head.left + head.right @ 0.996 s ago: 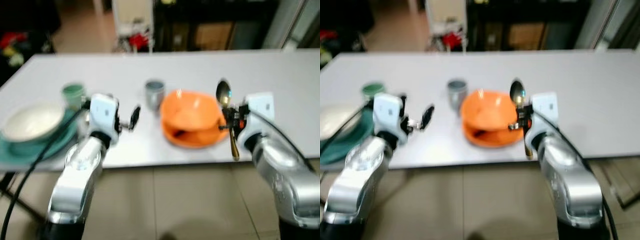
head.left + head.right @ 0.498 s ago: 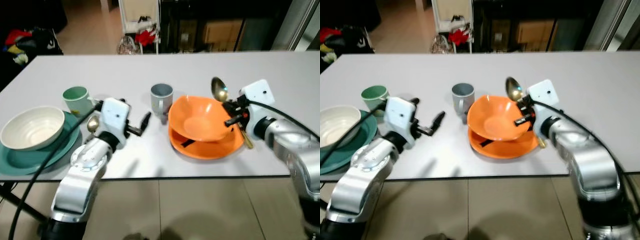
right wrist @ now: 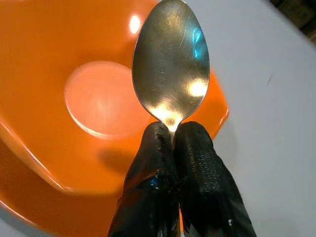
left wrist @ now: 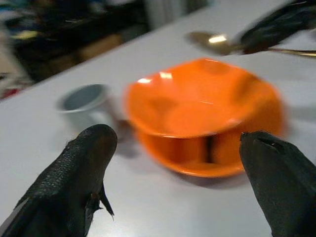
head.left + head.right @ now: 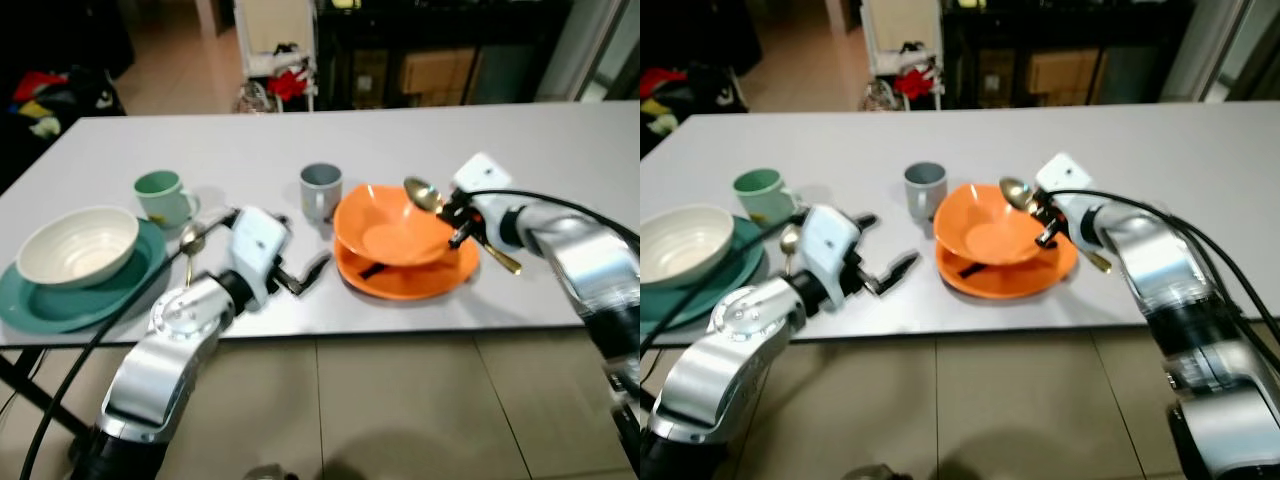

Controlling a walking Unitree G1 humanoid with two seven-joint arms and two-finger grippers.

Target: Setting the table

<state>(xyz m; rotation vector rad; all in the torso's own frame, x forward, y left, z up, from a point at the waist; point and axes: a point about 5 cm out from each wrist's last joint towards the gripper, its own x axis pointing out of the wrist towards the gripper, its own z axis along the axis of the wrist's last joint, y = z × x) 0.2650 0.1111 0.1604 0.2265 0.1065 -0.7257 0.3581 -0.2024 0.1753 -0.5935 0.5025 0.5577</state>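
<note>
An orange bowl (image 5: 395,225) sits on an orange plate (image 5: 420,280) near the front edge of the long white surface (image 5: 420,140), and everything else reads off that bowl. The right gripper (image 5: 1043,221) hangs at the bowl's right rim, its jaws pinched tight on the neck of a gold spoon (image 3: 170,61). The spoon's head pokes out over the bowl's hollow, clear of the bottom, while its handle end (image 5: 503,263) trails away past the plate's right edge.

Just behind the bowl to its left stands a grey cup (image 5: 320,190), close by the plate but apart from it. Further left again is a green mug (image 5: 163,197), and beyond that a white bowl (image 5: 78,245) sitting on a teal plate (image 5: 60,300). A second spoon (image 5: 190,245) lies on the surface just beside the teal plate, on the side nearer the orange bowl.

The left gripper (image 5: 300,265) hovers low over the surface to the left of the orange bowl, well apart from it, jaws spread wide and holding nothing. From its wrist, the fingers (image 4: 81,173) frame the orange bowl and the grey cup.
</note>
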